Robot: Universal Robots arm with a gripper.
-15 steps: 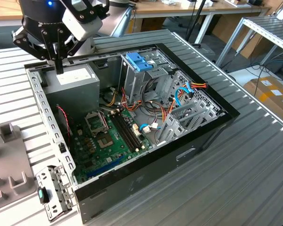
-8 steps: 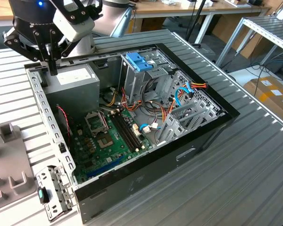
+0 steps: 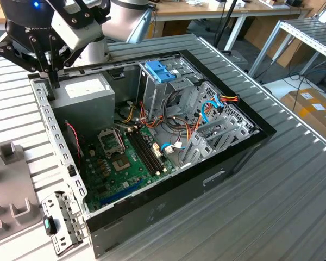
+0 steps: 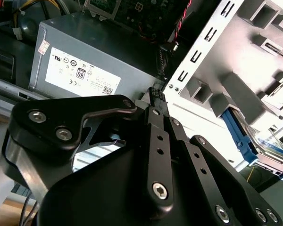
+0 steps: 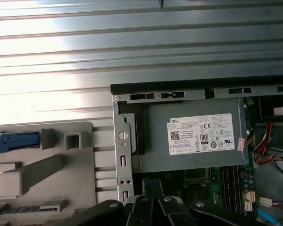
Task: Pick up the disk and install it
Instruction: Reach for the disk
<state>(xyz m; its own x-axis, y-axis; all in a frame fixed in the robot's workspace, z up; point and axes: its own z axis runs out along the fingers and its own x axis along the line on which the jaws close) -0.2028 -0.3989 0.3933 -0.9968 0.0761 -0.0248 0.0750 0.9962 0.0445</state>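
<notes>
On the exterior view's left, a grey holder (image 3: 11,157) sits on the table (image 3: 293,206) beside the open computer case (image 3: 206,174). The disk (image 4: 266,141) rests in that holder, well apart from my gripper (image 3: 52,79). In the second wrist view I make out its silver top, part of a label and one blue side rail. I judge the pick-up not yet begun. The gripper hangs over the case's rear corner by the power supply (image 3: 87,89), fingers together on nothing. A grasp calls for parting them and squaring to the disk's edges.
</notes>
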